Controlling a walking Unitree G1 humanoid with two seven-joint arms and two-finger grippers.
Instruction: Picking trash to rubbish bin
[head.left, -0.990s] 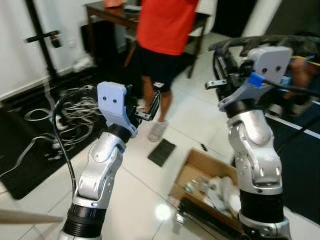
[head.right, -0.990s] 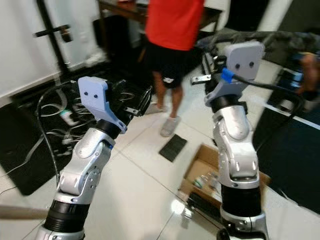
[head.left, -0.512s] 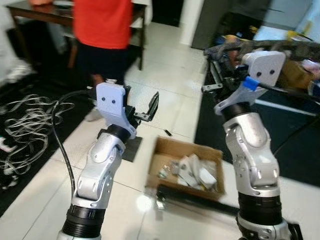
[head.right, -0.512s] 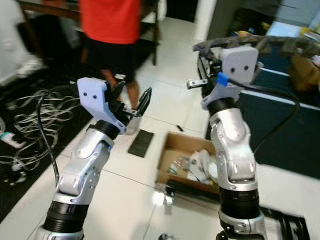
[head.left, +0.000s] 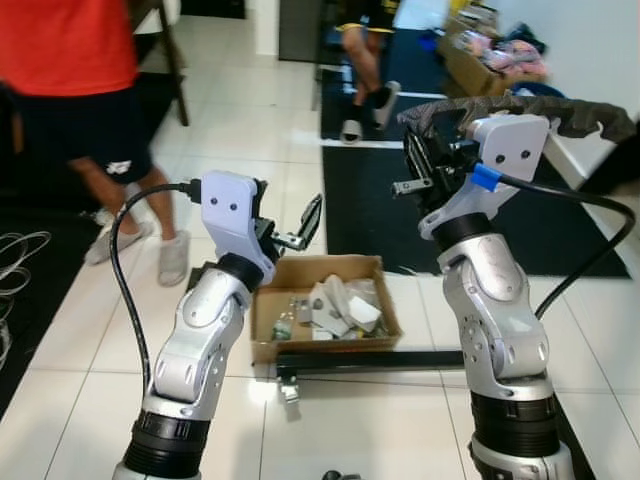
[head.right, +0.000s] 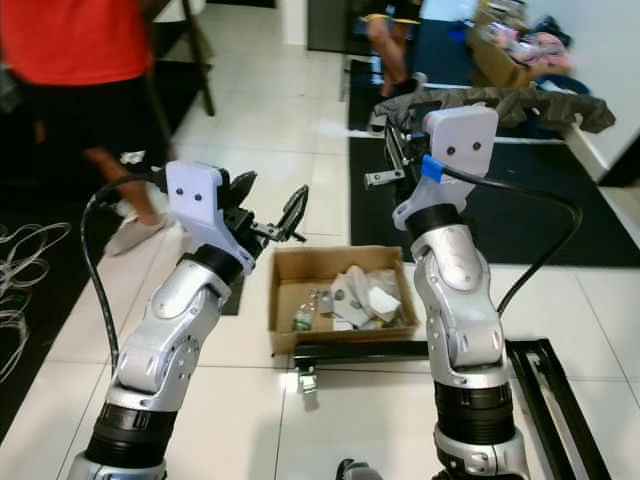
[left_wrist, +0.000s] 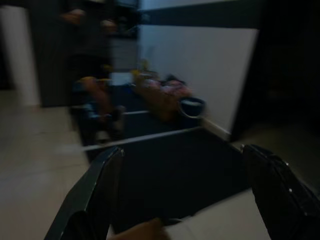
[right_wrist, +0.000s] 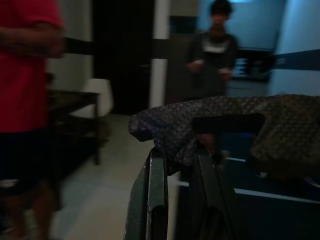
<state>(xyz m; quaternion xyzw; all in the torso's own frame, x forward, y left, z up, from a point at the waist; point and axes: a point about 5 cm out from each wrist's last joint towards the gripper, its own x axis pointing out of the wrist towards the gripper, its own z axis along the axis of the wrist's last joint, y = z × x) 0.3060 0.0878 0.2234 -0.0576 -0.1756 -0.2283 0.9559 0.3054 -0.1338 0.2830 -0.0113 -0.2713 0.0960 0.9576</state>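
**Trash strip clamped in right pincer, box below not yet reached**

Trash item: a long dark, textured strip (head.right: 500, 100), stiff, held high at chest level by the right pincer (head.right: 392, 130). Right wrist view shows the two black fingers (right_wrist: 150, 200) nearly together with a fold of the strip pinched between them; most of its length sticks out free toward the robot's right side.

Left pincer (head.right: 268, 208): raised, fingers spread wide apart, nothing between them.

Rubbish bin: an open cardboard box (head.right: 290, 270) on the white tile floor, between and below the two arms, already holding crumpled white scraps (head.right: 365, 295). A black bar (head.right: 370, 352) lies on the floor just at the box's near edge.

Status (judgement): carry stage; strip well above the box, release not yet done.

Risks:
- Strip is longer than the box is wide, so a straight drop could leave it lying across the rim or on the floor.
- Free end may snag the right arm's cable (head.right: 540, 225).
- A person in a red shirt (head.right: 75, 40) stands near on the left; a second person (head.left: 365, 40) further back.
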